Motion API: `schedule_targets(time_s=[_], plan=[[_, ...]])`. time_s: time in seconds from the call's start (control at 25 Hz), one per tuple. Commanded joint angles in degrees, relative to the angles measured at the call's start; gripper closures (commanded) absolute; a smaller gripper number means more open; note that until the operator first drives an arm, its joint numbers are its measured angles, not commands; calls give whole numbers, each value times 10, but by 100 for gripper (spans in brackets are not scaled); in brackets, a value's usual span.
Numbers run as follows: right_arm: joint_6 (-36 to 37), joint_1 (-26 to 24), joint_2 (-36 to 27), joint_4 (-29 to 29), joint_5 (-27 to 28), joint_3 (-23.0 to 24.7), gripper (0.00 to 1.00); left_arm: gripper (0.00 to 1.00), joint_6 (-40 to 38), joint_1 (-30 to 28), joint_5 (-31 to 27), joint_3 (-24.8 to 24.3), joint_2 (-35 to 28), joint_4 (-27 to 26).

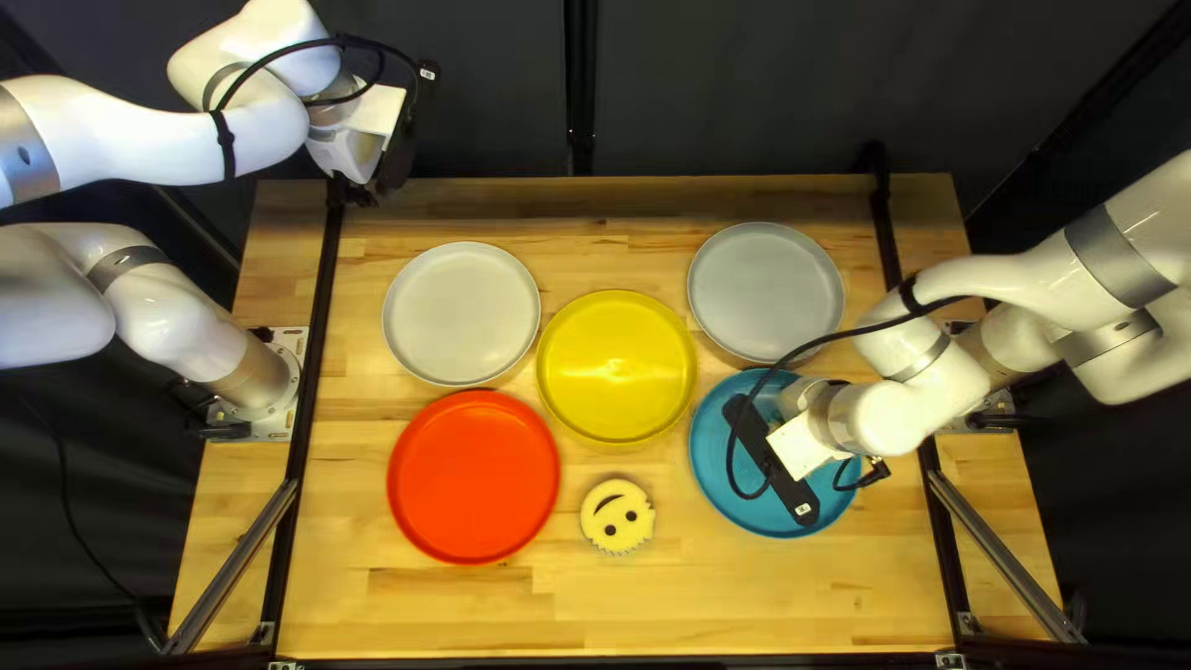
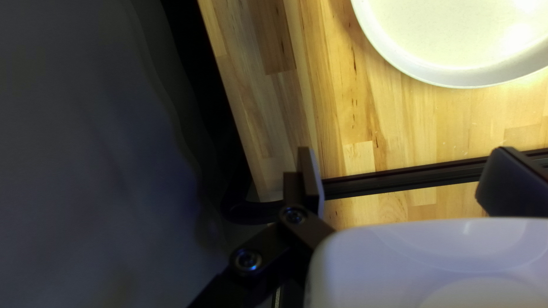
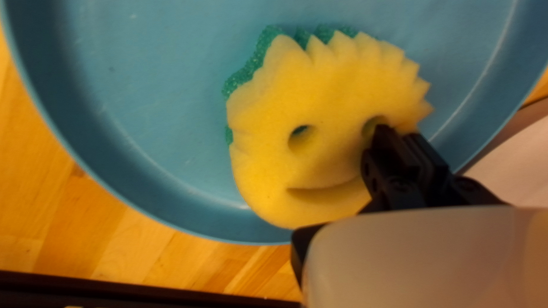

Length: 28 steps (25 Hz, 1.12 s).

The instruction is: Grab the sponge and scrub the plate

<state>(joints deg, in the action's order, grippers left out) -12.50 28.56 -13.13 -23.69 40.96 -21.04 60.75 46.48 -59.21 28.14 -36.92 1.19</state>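
Crockery round the yellow plate [image 1: 617,362], folks!
Off-white plate [image 1: 462,313] to its left, toward the table's far edge; red plate [image 1: 473,477] to its left on the near side; grey plate [image 1: 766,288] far right of it; smiley sponge [image 1: 619,524] (grin and all!) on its near side.

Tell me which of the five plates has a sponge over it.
The blue plate, under the right arm. The right wrist view shows a yellow sponge with green backing over it; the red, yellow, gray and white plates show none.

Sponge [image 3: 319,102] on near-R plate [image 1: 711,453], 2nd sponge [image 1: 617,516] before mid plate [image 1: 617,366]
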Motion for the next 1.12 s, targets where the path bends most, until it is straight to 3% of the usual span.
schedule_targets(time_s=[0.04,0.32,0.48,0.68,1.12], plan=[[2,-14,37,-23,-8,-40,100,0,0,0,0,0,0,0],[32,-53,107,-52,-29,-115,100,0,0,0,0,0,0,0],[34,-55,122,-59,-37,-126,100,0,0,0,0,0,0,0],[28,-47,119,-60,-44,-113,100,0,0,0,0,0,0,0],[13,-8,25,-7,-5,-18,100,0,0,0,0,0,0,0]])
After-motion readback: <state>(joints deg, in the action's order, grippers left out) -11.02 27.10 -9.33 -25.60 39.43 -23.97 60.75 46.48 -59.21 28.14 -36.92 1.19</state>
